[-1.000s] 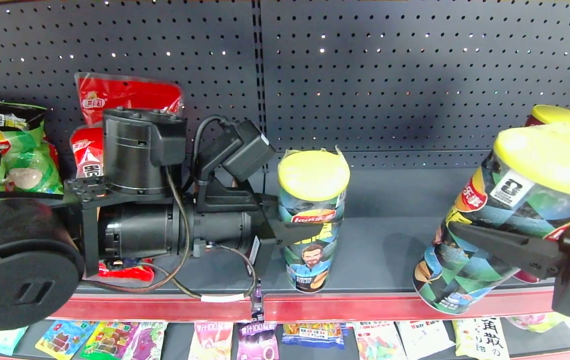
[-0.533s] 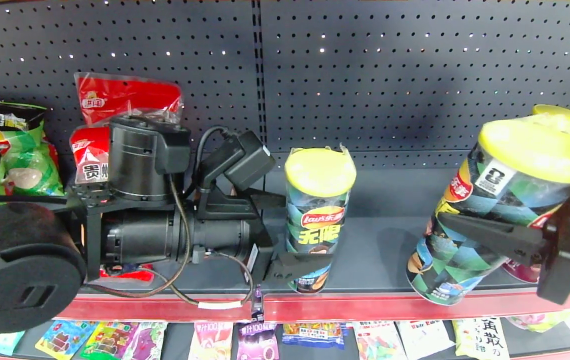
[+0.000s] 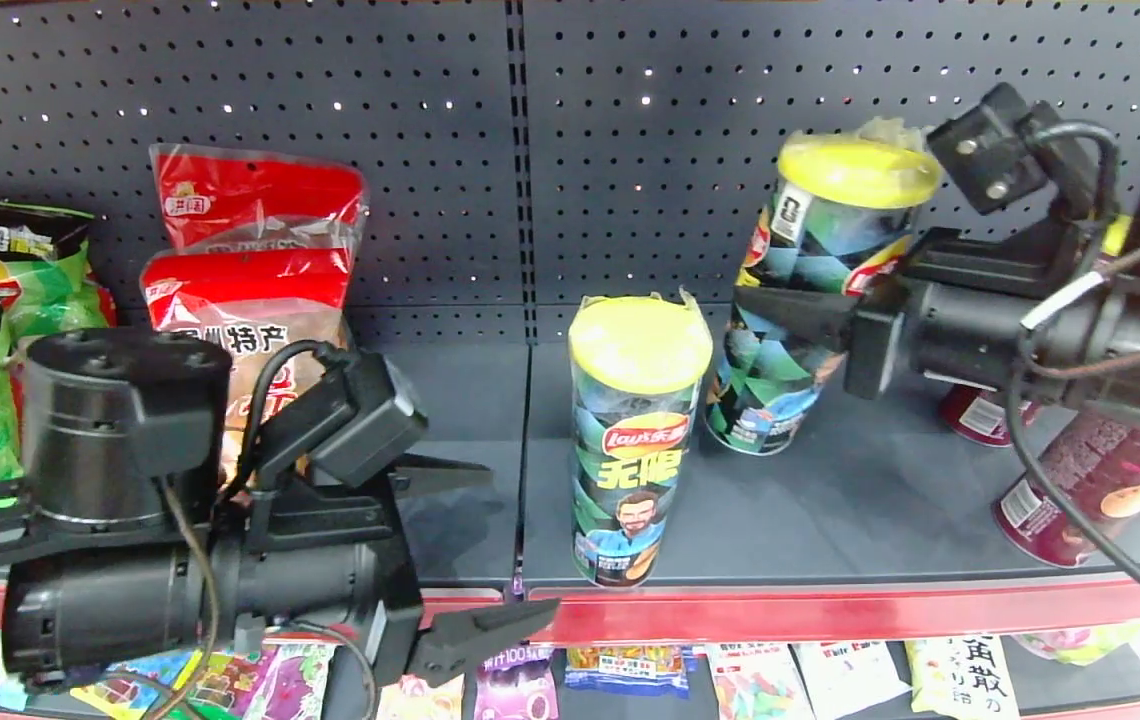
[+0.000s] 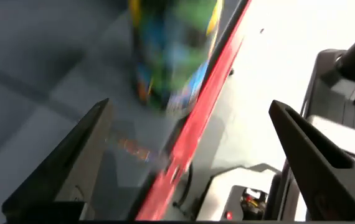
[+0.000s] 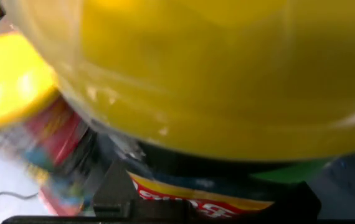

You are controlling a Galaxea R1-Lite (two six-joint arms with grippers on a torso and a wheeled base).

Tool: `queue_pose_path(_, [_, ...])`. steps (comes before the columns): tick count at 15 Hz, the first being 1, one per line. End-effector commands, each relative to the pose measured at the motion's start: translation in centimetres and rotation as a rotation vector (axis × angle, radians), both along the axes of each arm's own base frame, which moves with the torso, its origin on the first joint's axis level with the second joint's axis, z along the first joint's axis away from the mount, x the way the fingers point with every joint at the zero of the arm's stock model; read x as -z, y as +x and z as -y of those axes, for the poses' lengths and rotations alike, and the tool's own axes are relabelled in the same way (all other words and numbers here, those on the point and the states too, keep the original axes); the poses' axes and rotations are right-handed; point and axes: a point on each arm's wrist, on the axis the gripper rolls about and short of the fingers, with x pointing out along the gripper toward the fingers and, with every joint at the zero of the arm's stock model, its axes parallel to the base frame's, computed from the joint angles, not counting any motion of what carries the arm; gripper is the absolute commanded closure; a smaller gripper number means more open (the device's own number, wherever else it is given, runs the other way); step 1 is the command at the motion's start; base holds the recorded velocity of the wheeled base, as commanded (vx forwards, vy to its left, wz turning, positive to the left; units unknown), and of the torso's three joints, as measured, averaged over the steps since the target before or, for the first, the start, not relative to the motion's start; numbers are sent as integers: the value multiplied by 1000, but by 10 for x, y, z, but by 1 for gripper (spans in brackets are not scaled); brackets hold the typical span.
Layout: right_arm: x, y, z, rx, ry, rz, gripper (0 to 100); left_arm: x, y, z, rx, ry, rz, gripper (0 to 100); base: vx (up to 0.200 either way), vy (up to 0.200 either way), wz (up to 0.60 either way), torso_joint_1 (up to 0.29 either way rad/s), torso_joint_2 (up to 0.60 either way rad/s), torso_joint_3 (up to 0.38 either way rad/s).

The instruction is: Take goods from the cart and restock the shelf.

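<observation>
Restocking looks about midway: the right pincer (image 3: 780, 300) is clenched round the middle of a tall cylindrical chip canister with a yellow plastic lid (image 3: 830, 230). It carries the canister tilted, base low over the rear of the dark grey metal shelf with a red front lip (image 3: 830, 510), just behind and to the right of a matching yellow-lidded canister (image 3: 635, 450) standing upright near the lip. I cannot tell whether the carried base touches the board. The mid-body grip probably steadies the tall tube and leaves its base free for setting down. The left pincer (image 3: 520, 540) hangs low at the shelf's front edge, left of the standing canister and apart from it. Its fingers are spread wide and hold nothing, still drawing back left from the standing canister. Two maroon canisters (image 3: 1080, 480) sit beneath the right arm, and red snack bags (image 3: 250, 250) lean on the pegboard (image 3: 680, 150).
</observation>
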Motion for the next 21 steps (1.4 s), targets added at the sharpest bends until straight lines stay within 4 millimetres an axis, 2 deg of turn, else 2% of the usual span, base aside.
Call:
queue_pose_path(1, [17,39,-23,1,-25,-40,100,-3,-21,-26,-54,-19,33,0,0,0,0,0,0,0])
queue_pose_path(3, [22,55,-33,-6,-29,-46,100,4,-34,-41,-92,-15,26,0,0,0,0,0,0,0])
queue_pose_path(10, [34,89,-56,-43,-22,-64,100,1,-46,-53,-193,-73,-8,0,0,0,0,0,0,0])
queue_pose_path(17, [48,98,-64,-50,-40,-96,100,5,-48,-54,-194,-64,-21,0,0,0,0,0,0,0])
queue_pose_path(21, [49,100,-70,-58,-38,-97,100,6,-47,-55,-202,-63,-22,0,0,0,0,0,0,0])
